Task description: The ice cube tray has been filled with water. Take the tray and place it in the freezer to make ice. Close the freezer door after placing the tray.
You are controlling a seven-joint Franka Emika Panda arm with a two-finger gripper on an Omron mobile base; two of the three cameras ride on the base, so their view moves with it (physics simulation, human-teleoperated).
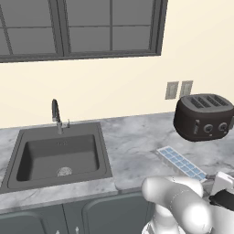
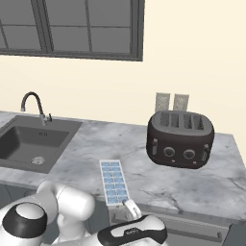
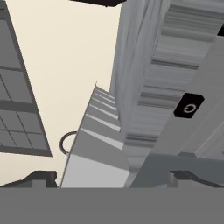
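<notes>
The ice cube tray [image 1: 182, 163] is held up above the marble counter, white, with pale blue water [image 2: 114, 185] in its cells. It runs from my gripper back to the left, away from the toaster. My gripper [image 3: 114, 180] sits low at the counter's front edge, right at the tray's near end. Its fingertips [image 3: 38, 178] stand far apart, but it holds the tray by its near end. One pale finger [image 2: 130, 207] shows at the tray's near corner. A pale ridged wedge in the hand view looks like that near end. The freezer and its door are out of view.
A dark four-slot toaster [image 1: 203, 117] stands behind the tray at the right. A grey sink [image 1: 58, 157] with a curved faucet [image 1: 56, 115] is set in the counter [image 2: 158, 185] to the left. Grey cabinet fronts [image 1: 100, 215] run below, a window above.
</notes>
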